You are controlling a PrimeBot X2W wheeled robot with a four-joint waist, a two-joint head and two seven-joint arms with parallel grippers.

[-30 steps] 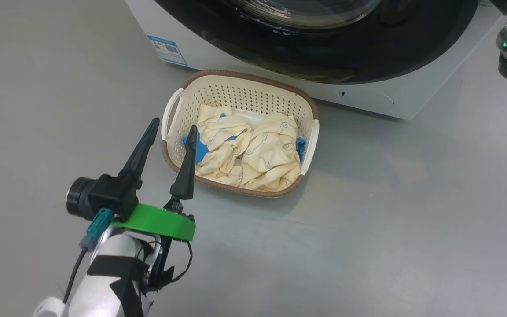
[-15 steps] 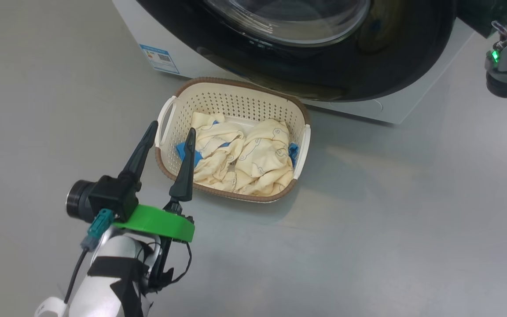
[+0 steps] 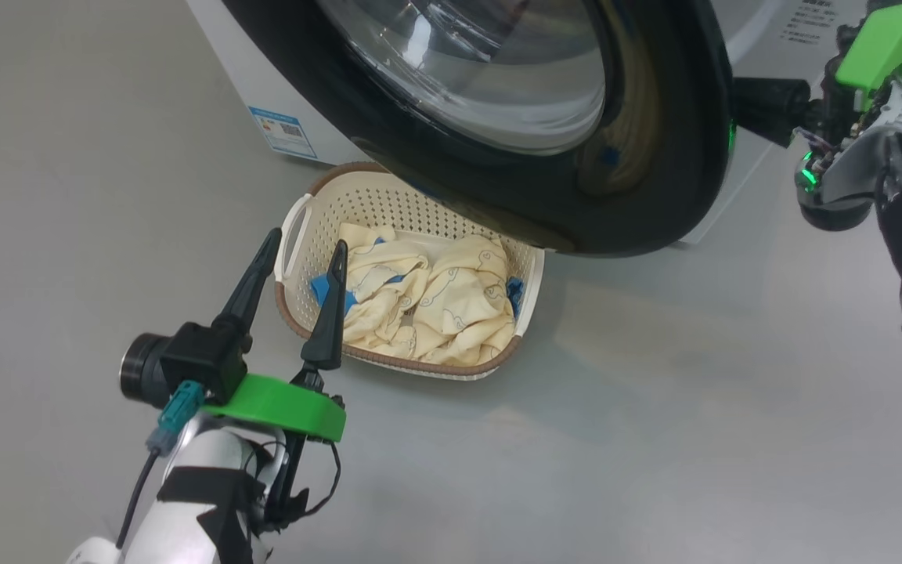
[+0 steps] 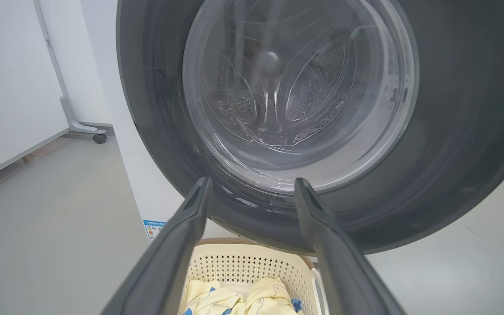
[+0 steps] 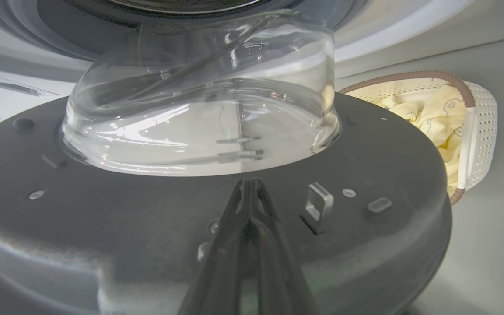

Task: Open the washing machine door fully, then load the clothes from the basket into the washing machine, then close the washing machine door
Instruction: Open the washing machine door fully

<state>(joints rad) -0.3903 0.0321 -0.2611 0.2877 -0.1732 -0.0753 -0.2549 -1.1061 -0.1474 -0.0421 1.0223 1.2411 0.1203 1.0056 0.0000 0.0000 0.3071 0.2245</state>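
Washing machine door [image 5: 147, 245], part-open, overhanging basket [image 3: 420, 364]
Inner face directly ahead of right gripper [image 5: 252, 183], jaws together (the nearer arm); left gripper [image 3: 306, 239], jaws apart, near basket

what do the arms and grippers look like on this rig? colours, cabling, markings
Left gripper: two long, tapered dark jaws on a bright green bracket, black camera with a teal connector and thin black cables; white forearm wrapped in black tape. Right gripper: same dark jaws, green bracket, grey metal wrist with a green light.
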